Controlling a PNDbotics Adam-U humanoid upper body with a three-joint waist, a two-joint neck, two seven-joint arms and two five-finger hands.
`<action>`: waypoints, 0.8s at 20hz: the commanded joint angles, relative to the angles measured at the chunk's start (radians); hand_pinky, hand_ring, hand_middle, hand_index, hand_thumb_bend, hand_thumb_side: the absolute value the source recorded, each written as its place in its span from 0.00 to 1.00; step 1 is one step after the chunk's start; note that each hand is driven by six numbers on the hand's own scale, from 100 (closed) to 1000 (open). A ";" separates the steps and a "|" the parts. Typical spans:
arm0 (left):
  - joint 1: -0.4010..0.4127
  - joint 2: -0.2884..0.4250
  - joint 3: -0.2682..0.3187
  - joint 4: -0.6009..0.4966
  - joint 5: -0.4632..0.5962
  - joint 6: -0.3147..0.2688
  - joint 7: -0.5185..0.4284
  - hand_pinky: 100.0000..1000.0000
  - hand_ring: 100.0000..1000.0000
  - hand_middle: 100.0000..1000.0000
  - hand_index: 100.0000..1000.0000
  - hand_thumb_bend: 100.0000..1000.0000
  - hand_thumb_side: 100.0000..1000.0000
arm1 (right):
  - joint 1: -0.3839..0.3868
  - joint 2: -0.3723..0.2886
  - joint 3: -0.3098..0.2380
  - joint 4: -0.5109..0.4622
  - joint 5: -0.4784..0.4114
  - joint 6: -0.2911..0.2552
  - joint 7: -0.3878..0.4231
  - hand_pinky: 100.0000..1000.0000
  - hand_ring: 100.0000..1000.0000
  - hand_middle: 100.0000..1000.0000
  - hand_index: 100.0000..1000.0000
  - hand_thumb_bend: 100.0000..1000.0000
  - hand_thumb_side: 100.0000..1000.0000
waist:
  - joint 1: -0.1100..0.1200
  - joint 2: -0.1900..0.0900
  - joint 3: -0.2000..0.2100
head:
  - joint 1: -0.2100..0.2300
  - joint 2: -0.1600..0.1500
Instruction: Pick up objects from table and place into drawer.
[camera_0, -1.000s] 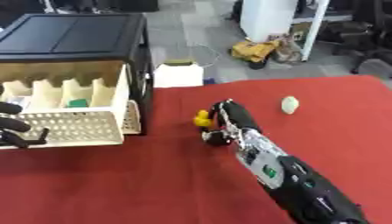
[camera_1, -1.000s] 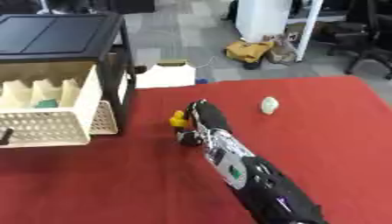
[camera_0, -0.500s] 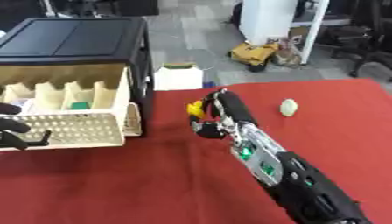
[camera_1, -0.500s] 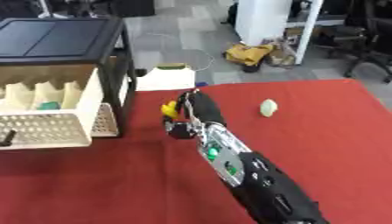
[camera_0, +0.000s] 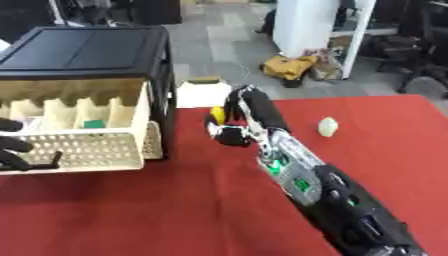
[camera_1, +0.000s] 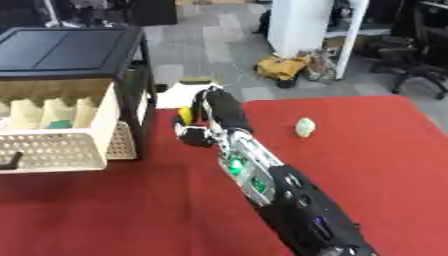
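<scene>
Here, a small yellow object (camera_0: 216, 114) is pinched in the curled fingers of the right hand (camera_0: 234, 120), above the red table (camera_0: 157, 210), just right of the open drawer (camera_0: 83, 142). The drawer's front handle is gripped by the left hand (camera_0: 12, 146). A pale round object (camera_0: 327, 126) is left lying well apart.

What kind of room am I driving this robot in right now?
Most likely an office or lab. Beyond the red table the floor is grey carpet tile, an office chair stands at far right, and a white pillar rises behind. A black drawer cabinet sits at left.
</scene>
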 joint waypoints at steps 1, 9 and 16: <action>-0.005 0.013 0.011 -0.013 0.003 0.004 0.005 0.35 0.48 0.54 0.80 0.00 1.00 | -0.039 0.011 0.001 -0.039 0.001 -0.002 -0.019 0.53 0.58 0.21 0.30 0.16 0.24 | 0.001 -0.027 0.002 | 0.000 0.007; 0.005 0.020 0.016 -0.013 0.009 0.008 0.015 0.35 0.48 0.54 0.80 0.00 1.00 | -0.081 0.065 0.001 -0.048 0.022 -0.006 -0.060 0.52 0.57 0.21 0.30 0.15 0.28 | -0.004 -0.056 0.002 | 0.012 0.027; 0.008 0.020 0.015 -0.013 0.013 0.008 0.015 0.35 0.48 0.54 0.80 0.00 1.00 | -0.110 0.093 0.018 -0.051 0.044 -0.029 -0.094 0.52 0.57 0.21 0.29 0.12 0.30 | -0.005 -0.066 0.006 | 0.012 0.026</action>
